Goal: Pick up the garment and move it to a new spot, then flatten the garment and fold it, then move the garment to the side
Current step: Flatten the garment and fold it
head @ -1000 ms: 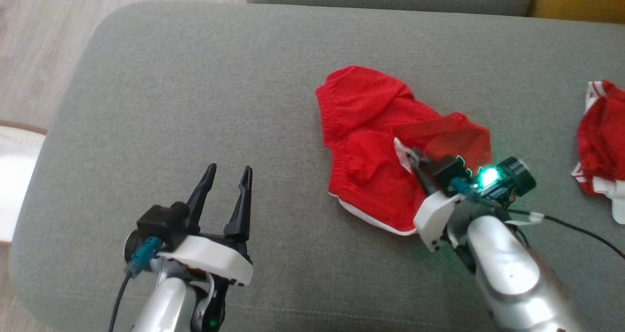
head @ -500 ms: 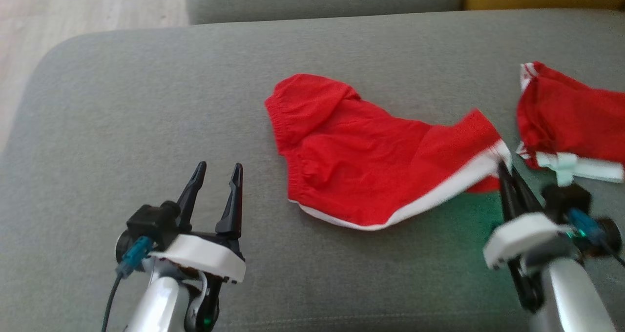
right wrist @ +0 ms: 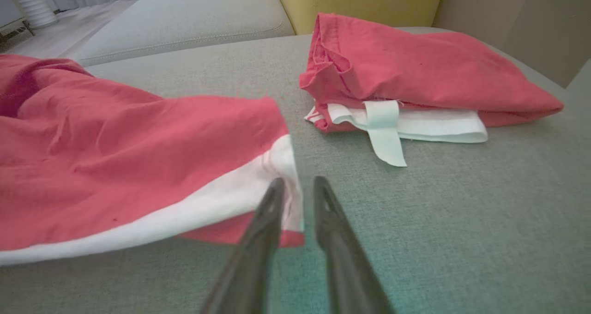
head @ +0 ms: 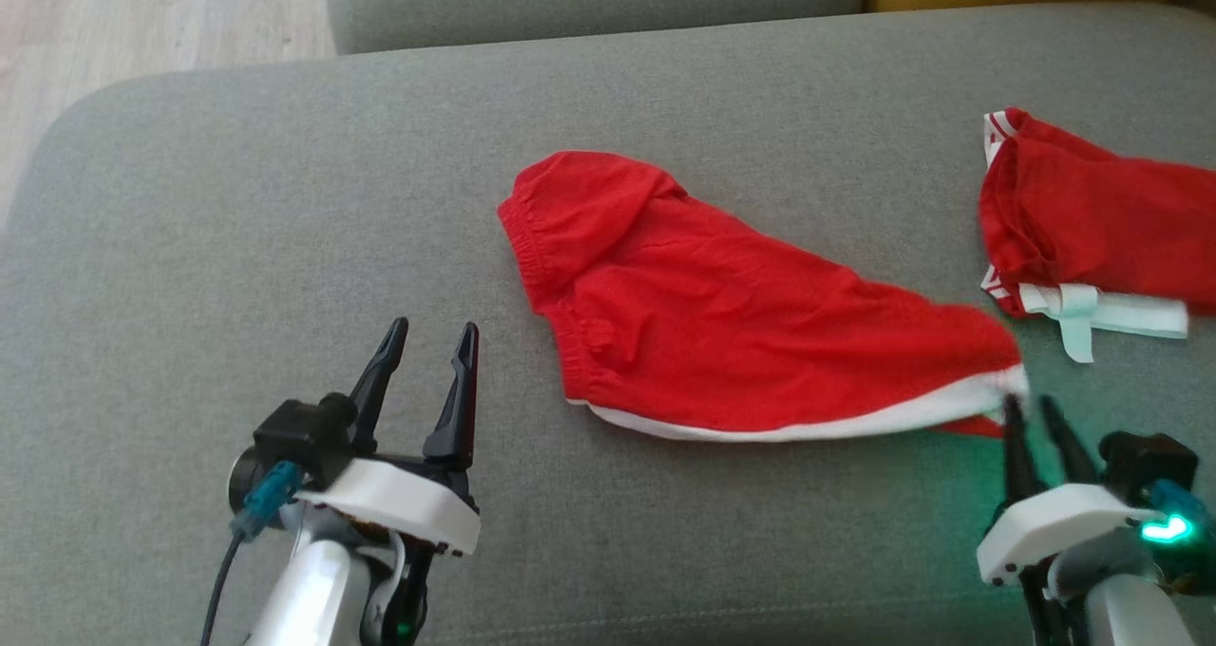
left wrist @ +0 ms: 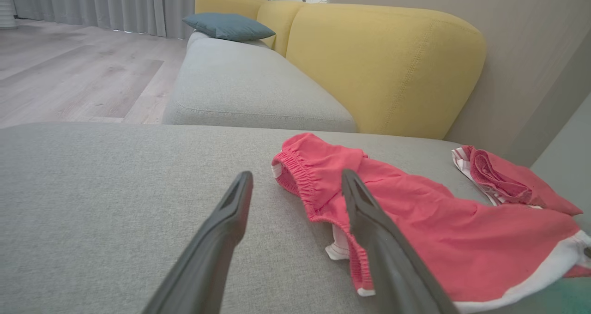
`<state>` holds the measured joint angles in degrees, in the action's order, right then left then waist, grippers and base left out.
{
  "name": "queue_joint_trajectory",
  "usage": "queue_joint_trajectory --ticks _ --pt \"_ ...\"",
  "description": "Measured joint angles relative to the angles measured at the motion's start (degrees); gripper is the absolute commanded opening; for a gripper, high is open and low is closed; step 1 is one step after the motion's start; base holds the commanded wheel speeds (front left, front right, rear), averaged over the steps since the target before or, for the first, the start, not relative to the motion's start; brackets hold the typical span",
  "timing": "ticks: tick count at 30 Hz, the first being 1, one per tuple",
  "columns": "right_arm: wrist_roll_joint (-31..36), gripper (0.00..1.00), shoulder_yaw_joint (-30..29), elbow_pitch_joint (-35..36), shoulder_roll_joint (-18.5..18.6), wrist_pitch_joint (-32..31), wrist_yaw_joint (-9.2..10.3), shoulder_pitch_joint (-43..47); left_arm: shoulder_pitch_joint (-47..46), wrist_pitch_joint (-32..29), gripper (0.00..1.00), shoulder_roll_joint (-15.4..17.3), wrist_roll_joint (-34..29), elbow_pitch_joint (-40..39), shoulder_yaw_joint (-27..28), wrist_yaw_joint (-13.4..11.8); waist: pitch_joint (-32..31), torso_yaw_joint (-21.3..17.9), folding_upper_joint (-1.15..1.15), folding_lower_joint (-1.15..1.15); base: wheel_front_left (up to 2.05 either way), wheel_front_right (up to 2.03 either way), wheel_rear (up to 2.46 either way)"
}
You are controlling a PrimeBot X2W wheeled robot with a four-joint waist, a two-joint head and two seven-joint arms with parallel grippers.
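Note:
The red shorts with a white hem lie stretched out across the grey sofa seat; they also show in the left wrist view and the right wrist view. My right gripper sits at the hem's right corner, fingers a little apart, and the white corner lies just at its tips. My left gripper stands open above bare cushion, left of the waistband, holding nothing.
A second red garment with white trim lies folded at the right. The yellow backrest and a blue pillow are behind. Wood floor lies past the seat's left edge.
The right gripper has dragged the hem corner right and toward me, spreading the shorts out, and its fingers have parted. The head camera has turned right. The left arm has moved a little to the right.

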<state>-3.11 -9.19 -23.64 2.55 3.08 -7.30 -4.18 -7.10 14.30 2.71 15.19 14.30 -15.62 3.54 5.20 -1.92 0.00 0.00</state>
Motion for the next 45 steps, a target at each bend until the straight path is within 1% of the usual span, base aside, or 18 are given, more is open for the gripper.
queue_joint_trajectory --ticks 6,9,12,14,22,25,34,38,45 --pt "-0.43 1.00 0.25 -0.90 0.00 3.20 0.00 -0.53 0.02 0.00 1.00 0.01 0.00 0.09 -0.11 0.00 -0.68 0.63 0.00 0.00 0.00 0.00 0.00" --pt "-1.08 1.00 2.75 0.16 0.02 5.81 0.00 -0.91 0.25 0.01 1.00 0.01 0.00 0.09 -0.16 0.03 -1.03 0.78 0.00 0.00 0.00 0.00 0.00" --pt "-2.47 1.00 6.92 2.42 -0.02 8.73 0.00 -0.85 1.71 0.00 1.00 0.01 0.00 0.04 -0.21 0.08 -1.50 0.81 0.00 0.00 0.00 0.00 0.00" --pt "-3.39 1.00 7.24 2.87 0.01 9.44 0.00 -0.73 2.21 0.00 1.00 0.02 0.00 0.03 -0.27 0.25 -1.71 0.77 0.00 0.00 0.00 0.00 0.00" --pt "-3.47 1.00 7.53 2.86 0.00 10.12 0.00 1.20 2.27 0.00 1.00 0.03 0.01 -0.24 -1.60 0.58 -1.61 0.70 0.00 0.00 0.00 0.00 0.00" --pt "-3.46 1.00 7.06 2.88 0.00 10.17 0.00 1.12 2.25 0.01 1.00 0.02 0.02 0.03 -2.78 1.58 -1.35 0.67 0.00 0.00 0.00 0.00 0.00" --pt "-3.46 1.00 6.38 2.83 0.00 10.69 0.00 0.60 1.90 0.00 1.00 0.49 -1.38 5.93 -8.62 3.54 -0.53 0.53 0.00 0.00 0.00 0.00 0.00" --pt "-3.45 1.00 6.02 2.74 0.00 10.88 0.00 -0.02 1.22 0.00 1.00 1.11 -0.90 8.42 -12.28 3.59 -0.42 0.44 0.00 0.00 0.00 0.00 0.00" --pt "-3.45 1.00 5.59 2.72 0.00 11.11 0.00 -0.04 -3.11 0.00 1.00 2.74 -0.01 12.63 -18.73 3.80 0.29 -0.02 0.00 0.00 0.00 0.00 0.00"
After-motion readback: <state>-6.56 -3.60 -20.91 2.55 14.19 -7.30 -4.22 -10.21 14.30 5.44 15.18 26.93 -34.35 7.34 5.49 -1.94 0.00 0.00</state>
